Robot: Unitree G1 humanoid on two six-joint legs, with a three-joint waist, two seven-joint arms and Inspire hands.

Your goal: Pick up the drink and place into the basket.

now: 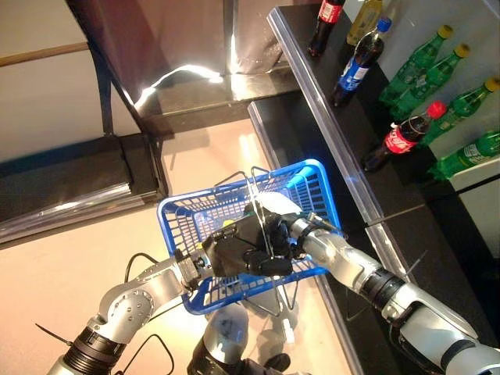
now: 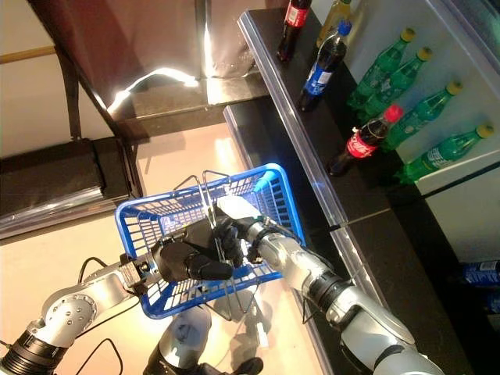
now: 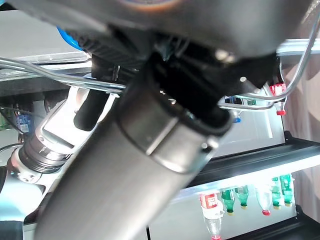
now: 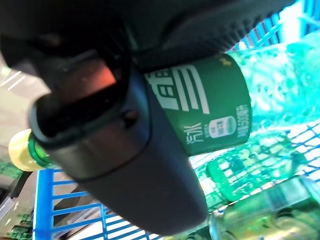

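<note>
Right hand (image 1: 269, 234): dark, reached in over the blue basket (image 1: 320, 183), fingers and thumb wrapped around a green drink bottle (image 4: 210, 107). The bottle sat inside the hand, above the basket's mesh floor, its yellow cap (image 4: 20, 150) poking out past the thumb (the head views hid the bottle almost wholly behind the hand; only the right wrist view showed its green label and body).

Left hand (image 1: 230, 254): dark, at the basket's near side, touching the wire handles (image 1: 254, 191). Whether its fingers were closed on anything could not be told from either eye view; its own wrist view was filled by dark bulk and a grey arm.

Inside the basket: a second green bottle (image 4: 250, 170) lying on the mesh, seen only from the right wrist.

Around: a dark shelf (image 1: 344, 172) with a clear front rail, just beside the basket on the robot's right. On it, well apart from the hands: cola bottles with red caps (image 1: 406, 134), a dark bottle with a blue cap (image 1: 361, 58), and a row of green bottles with yellow caps (image 1: 426, 58).

Floor (image 1: 70, 258): pale, beneath the basket.
</note>
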